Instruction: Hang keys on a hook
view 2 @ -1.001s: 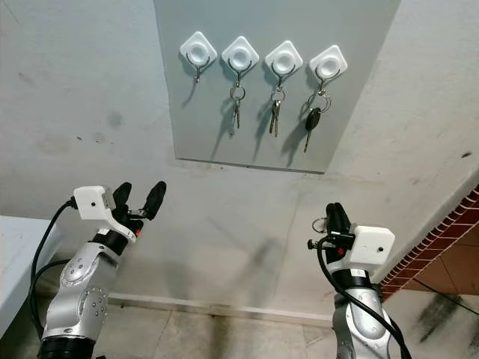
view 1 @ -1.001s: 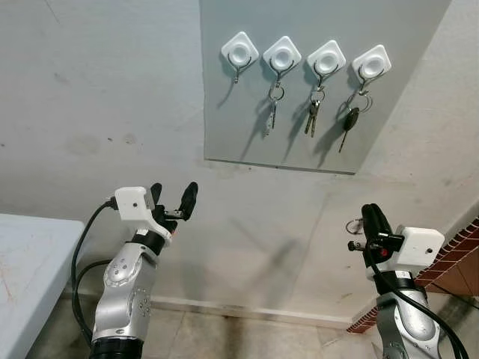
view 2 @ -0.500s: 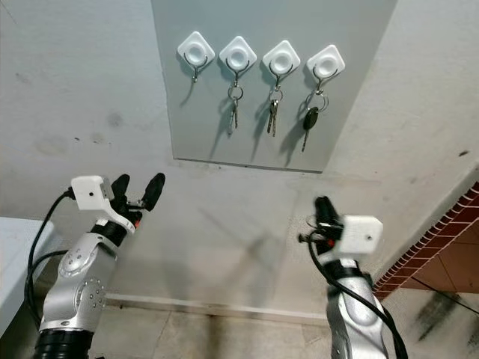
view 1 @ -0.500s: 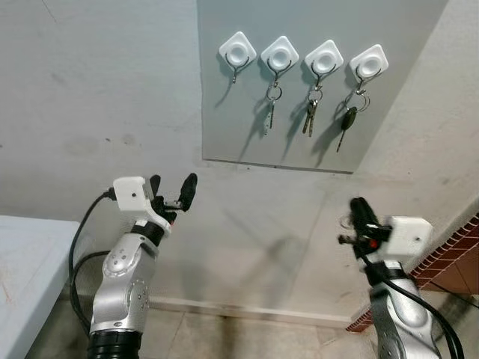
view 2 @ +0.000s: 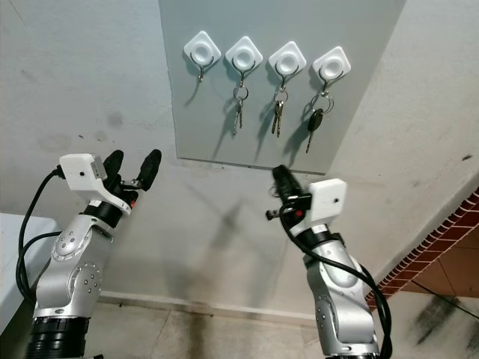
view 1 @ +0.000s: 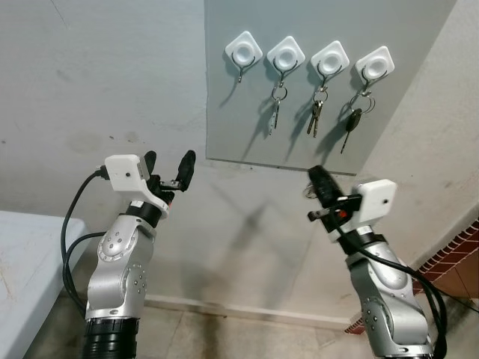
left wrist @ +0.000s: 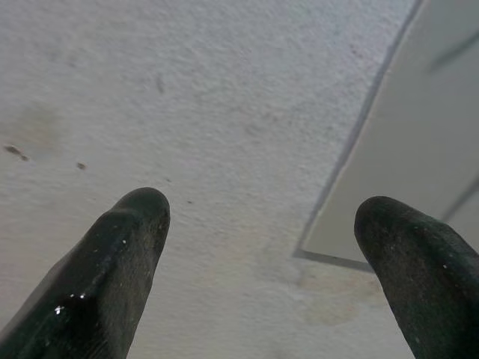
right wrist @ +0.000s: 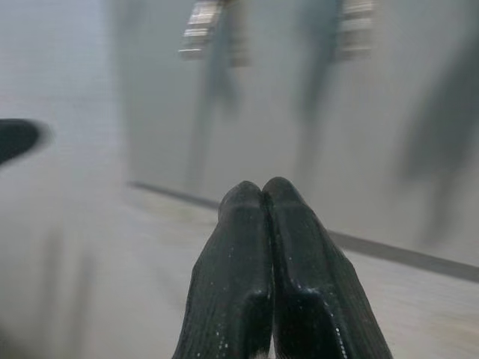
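Overhead, a grey board on the wall carries four white hooks; three hold keys, the hook at 9 o'clock is bare. Below, the right tool is pressed closed on a key ring, while the left tool stands spread wide, gripping nothing.

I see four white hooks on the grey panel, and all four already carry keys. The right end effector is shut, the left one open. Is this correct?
Not quite: three hooks carry keys. In the left eye view the leftmost hook hangs bare on the grey panel, while the other three hold keys. The rest stands: the right end effector is shut, the left end effector open.
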Robot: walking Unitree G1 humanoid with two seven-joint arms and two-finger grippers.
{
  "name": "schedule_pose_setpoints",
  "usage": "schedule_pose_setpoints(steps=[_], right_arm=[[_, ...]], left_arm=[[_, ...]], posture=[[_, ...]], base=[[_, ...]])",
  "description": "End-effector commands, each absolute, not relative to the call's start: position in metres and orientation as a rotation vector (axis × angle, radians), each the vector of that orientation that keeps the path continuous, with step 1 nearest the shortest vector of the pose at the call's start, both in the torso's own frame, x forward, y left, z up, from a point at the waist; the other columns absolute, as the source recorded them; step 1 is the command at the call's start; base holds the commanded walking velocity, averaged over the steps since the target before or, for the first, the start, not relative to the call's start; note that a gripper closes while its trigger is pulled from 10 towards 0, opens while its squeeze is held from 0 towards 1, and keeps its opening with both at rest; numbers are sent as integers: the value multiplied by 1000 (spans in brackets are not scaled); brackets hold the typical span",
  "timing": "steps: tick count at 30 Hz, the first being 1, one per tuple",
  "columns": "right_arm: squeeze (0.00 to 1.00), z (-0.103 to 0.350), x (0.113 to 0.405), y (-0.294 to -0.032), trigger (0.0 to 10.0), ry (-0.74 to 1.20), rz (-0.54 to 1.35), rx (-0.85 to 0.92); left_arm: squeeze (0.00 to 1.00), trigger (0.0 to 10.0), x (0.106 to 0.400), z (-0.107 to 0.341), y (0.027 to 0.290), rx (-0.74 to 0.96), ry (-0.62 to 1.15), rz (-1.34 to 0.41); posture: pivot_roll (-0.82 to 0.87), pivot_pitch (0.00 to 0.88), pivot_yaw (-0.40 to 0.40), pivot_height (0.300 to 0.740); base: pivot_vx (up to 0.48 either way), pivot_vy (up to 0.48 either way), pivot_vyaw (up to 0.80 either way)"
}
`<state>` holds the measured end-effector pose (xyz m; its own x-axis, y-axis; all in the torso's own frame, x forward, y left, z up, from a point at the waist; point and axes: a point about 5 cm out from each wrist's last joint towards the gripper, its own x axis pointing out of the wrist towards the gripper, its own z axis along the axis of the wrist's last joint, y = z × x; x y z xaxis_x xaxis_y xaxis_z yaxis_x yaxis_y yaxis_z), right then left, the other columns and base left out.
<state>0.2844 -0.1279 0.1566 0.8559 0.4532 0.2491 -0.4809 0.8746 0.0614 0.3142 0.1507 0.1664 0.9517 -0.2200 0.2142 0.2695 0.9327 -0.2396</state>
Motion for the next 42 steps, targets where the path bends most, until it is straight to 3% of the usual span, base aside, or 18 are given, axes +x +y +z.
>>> schedule_pose_setpoints(steps=[1, 8, 28, 42], right_arm=[[0, 165, 288, -116, 10000, -244, 570, 131], [0, 187, 298, -93, 10000, -284, 716, 169], [0, 223, 310, -46, 10000, -336, 987, 243], [0, 266, 332, -40, 10000, -465, 984, 254]], left_arm=[[0, 10000, 316, 177, 141, -265, -207, -288], [0, 10000, 317, 192, 126, -234, -238, -360], [0, 10000, 316, 205, 116, -243, -247, -397], [0, 10000, 317, 209, 106, -259, -247, -435]], posture=[[-15, 7, -48, 740], [-15, 15, -52, 740], [-7, 32, -68, 740], [-9, 30, -67, 740]], base=[[0, 0, 0], [0, 0, 0], [0, 0, 0], [0, 0, 0]])
